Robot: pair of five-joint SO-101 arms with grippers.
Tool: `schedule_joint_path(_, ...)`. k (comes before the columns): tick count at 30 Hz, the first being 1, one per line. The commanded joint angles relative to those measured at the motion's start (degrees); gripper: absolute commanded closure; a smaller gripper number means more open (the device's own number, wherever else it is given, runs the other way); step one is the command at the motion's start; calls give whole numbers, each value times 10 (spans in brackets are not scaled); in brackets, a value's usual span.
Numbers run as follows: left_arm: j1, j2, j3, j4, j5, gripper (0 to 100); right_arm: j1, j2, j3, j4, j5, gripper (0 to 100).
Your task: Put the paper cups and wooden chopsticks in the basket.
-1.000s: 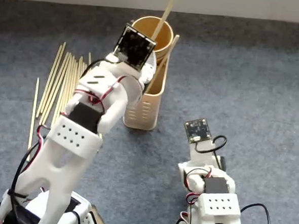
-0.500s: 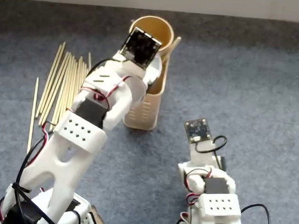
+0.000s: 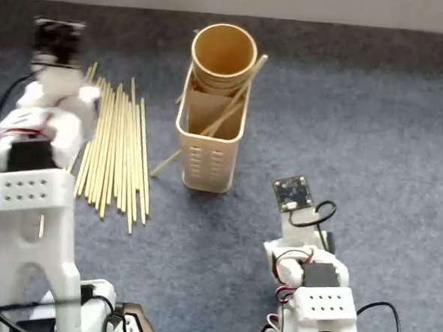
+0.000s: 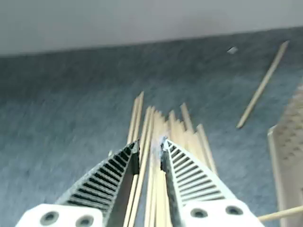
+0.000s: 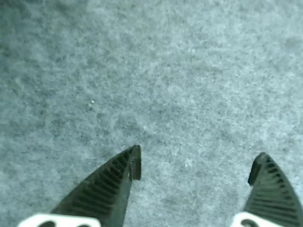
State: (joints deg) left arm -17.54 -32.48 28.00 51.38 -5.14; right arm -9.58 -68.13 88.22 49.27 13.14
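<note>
1. The basket (image 3: 208, 146) stands upright on the grey carpet (image 3: 374, 130), near the middle of the high view.
2. A paper cup (image 3: 223, 57) sits upright in the basket's 12 o'clock end, mouth up.
3. Two chopsticks lean slantwise inside the basket. Their top ends poke past the rim beside the cup, at about 1 o'clock.
4. A loose pile of chopsticks (image 3: 117, 156) lies flat on the carpet at 9 o'clock from the basket, close to it but apart.
5. One stray chopstick (image 3: 165, 165) lies on the carpet at 8 o'clock from the basket, between the pile and the basket's wall.
6. The left arm (image 3: 37, 162) stands at 9 o'clock from the pile and overlaps its edge.
7. The left gripper (image 4: 150, 147) hangs over the pile. Its jaws are a narrow gap apart with nothing between them, and the sticks show through the gap.
8. The right arm (image 3: 309, 277) is at 5 o'clock from the basket, well apart from it.
9. The right gripper (image 5: 196, 165) hangs over bare carpet with its jaws spread wide, holding nothing.
</note>
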Motion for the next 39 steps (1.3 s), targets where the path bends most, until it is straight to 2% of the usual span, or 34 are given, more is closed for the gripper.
schedule_joint_path(1, -27, 77, -32, 102, -51, 888, -7, -7, -4, -9, 6, 641)
schedule_joint_path(4, -3, 157, -60, 154, -85, 888, -7, -7, -4, -9, 6, 641)
schedule_joint_path(12, 86, 360, -213, 232, -80, 874, -7, -7, -4, -9, 6, 641)
schedule_joint_path(17, 93, 483, -325, 258, -37, 779, -17, -7, -4, -9, 6, 641)
schedule_joint_path(26, 87, 662, -463, 279, 24, 774, -25, -7, -4, -9, 6, 641)
schedule_joint_path(32, 60, 733, -510, 279, 42, 864, -25, -7, -4, -9, 6, 641)
schedule_joint_path(39, 41, 737, -554, 282, 44, 998, -25, -7, -4, -9, 6, 641)
